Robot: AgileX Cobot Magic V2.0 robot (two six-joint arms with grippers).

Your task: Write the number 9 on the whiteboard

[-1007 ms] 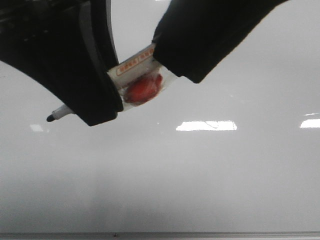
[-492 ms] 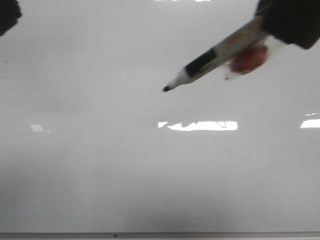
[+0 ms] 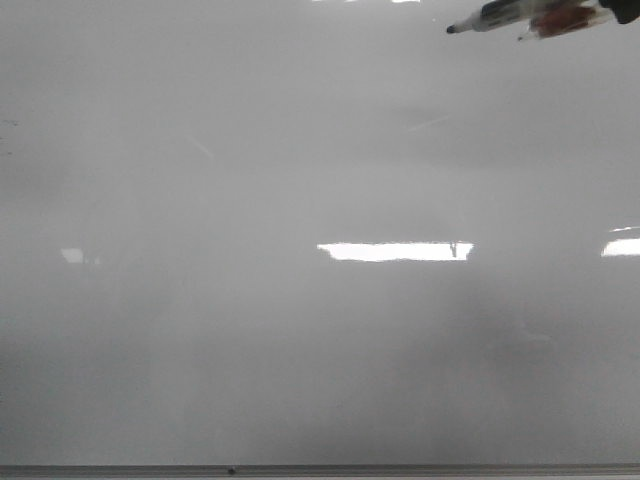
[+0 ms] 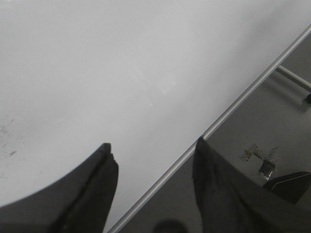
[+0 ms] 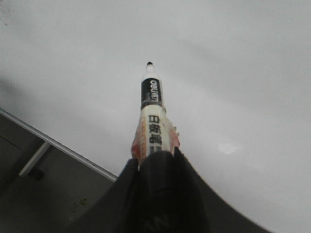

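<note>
Whiteboard (image 3: 300,350) blank, no 9 visible. Right gripper (image 5: 154,158) clamps marker (image 5: 151,104), tip forward, lifted off the board near its edge. Left gripper (image 4: 153,160) agape, empty.

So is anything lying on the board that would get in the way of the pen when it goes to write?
Nothing visible does. The whiteboard looks bare apart from glare patches and faint smudges at its left edge. The marker, held in the right fingers, hangs uncapped above the board.
</note>
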